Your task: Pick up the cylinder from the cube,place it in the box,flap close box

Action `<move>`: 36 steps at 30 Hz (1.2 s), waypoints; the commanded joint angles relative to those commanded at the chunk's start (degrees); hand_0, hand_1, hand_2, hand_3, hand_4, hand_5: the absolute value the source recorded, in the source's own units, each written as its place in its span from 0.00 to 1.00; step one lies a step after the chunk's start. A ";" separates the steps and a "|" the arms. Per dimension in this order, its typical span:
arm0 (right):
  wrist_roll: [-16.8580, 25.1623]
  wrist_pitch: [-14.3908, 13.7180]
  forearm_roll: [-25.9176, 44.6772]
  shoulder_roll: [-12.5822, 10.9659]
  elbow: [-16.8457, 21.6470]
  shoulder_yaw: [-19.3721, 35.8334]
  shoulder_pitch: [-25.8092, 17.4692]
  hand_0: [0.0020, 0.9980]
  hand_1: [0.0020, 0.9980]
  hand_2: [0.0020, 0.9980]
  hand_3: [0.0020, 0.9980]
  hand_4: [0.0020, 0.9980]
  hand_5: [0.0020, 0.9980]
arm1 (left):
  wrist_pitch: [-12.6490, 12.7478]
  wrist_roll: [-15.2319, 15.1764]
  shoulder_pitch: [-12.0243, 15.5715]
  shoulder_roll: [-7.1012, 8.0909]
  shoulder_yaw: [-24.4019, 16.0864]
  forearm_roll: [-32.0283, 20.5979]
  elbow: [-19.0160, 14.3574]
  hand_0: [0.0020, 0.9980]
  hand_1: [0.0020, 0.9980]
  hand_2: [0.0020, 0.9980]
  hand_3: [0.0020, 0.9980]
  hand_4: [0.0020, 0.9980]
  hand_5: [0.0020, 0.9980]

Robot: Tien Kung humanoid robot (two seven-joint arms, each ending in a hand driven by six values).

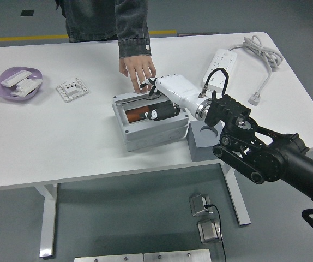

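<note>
A grey box (148, 123) sits on the white tabletop (64, 142) near the front edge, and inside it lies the reddish-brown cylinder (139, 113), seen through the top of the box. The right robot hand (157, 102), white-shelled with dark fingers, reaches in from the right and rests over the top of the box, its fingers pressed down on the transparent lid; it grasps nothing, though whether the fingers are curled or flat is hard to tell. The lid is still partly raised from its back edge, not yet covering the opening. Just right of the box, touching or nearly touching its side, stands the grey cube (201, 142), partly hidden under the black arm. At the far side a person in a dark denim sleeve (132, 27) reaches down, their hand (137, 70) touching the back edge of the box just beside the robot's fingers. Well to the left lie a purple dish (17, 83) holding small white parts and, near it, a small white switch plate (72, 89). At the far right a white power strip (222, 61) lies with its coiled cable (263, 54).
</note>
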 joint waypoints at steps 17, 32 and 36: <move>-0.29 -0.43 -0.62 -0.53 1.43 3.38 -3.13 0.43 0.53 0.64 0.82 0.90 0.58 | 0.15 0.53 0.23 -0.04 -0.34 0.16 0.00 0.65 0.55 0.51 0.61 0.58 0.16; -1.55 -0.50 -5.56 -3.29 15.84 23.44 -17.01 0.43 0.53 0.64 0.82 0.90 0.58 | 0.17 1.33 1.60 0.16 0.81 -1.28 0.00 0.65 0.55 0.51 0.61 0.58 0.16; -0.72 -1.53 -5.49 -2.32 20.20 30.02 -21.98 0.43 0.52 0.64 0.81 0.90 0.58 | 0.16 1.35 1.70 0.37 1.04 -1.42 0.00 0.65 0.55 0.51 0.61 0.58 0.16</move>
